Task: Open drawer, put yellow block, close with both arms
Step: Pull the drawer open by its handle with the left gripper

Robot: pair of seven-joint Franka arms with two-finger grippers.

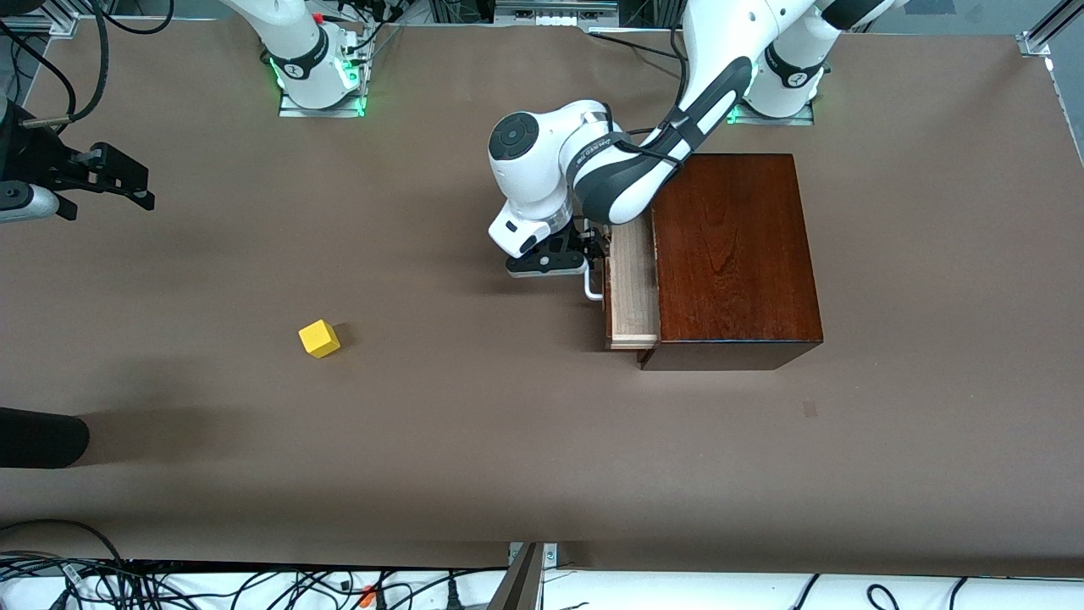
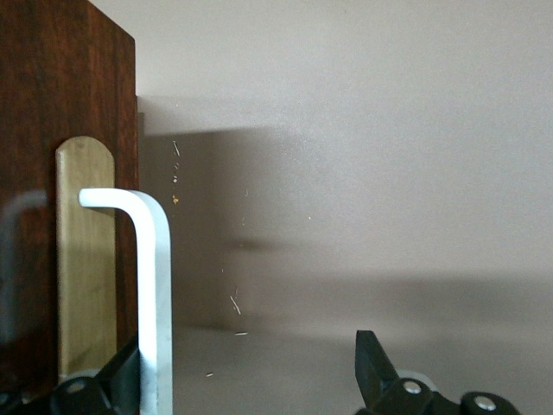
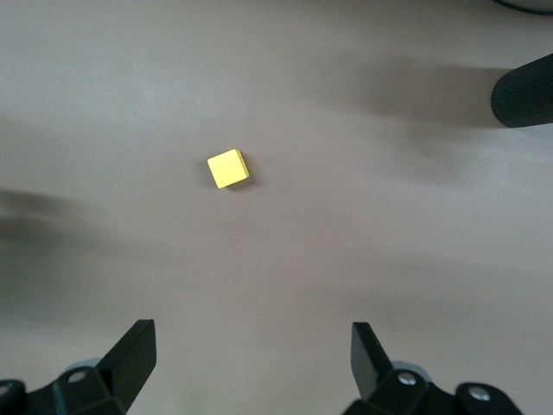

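Risks first, taken near to far. The small bright yellow cube point(image 1: 319, 338) lies alone on the brown table cover point(image 1: 542, 457), nearer the front camera than the wooden box and well apart from it, toward the right arm's end. A pick could be spoiled if the cube is approached off-centre: it would be nudged or spun rather than clamped, since it sits corner-on in the right wrist view point(image 3: 229, 168).

The pale light-wood drawer tray point(image 1: 633, 284) w/ dark front is seen only partly drawn out of the glossy dark mahogany box point(image 1: 735, 254). If the pull is judged finished now, the opening may be too narrow for a clean drop. The white U-shaped bar handle point(image 2: 147, 285) could also be lost, as it is not clamped.

Left gripper point(image 2: 246, 372): jaws spread wide, nothing held; one finger point(image 2: 121, 380) appears to rest against the handle bar, the other point(image 2: 373, 363) stands clear of it.

Right gripper point(image 3: 251, 354): jaws fully apart, empty, hung over bare table w/ the cube in view below; this arm waits at its own end point(image 1: 110, 174).
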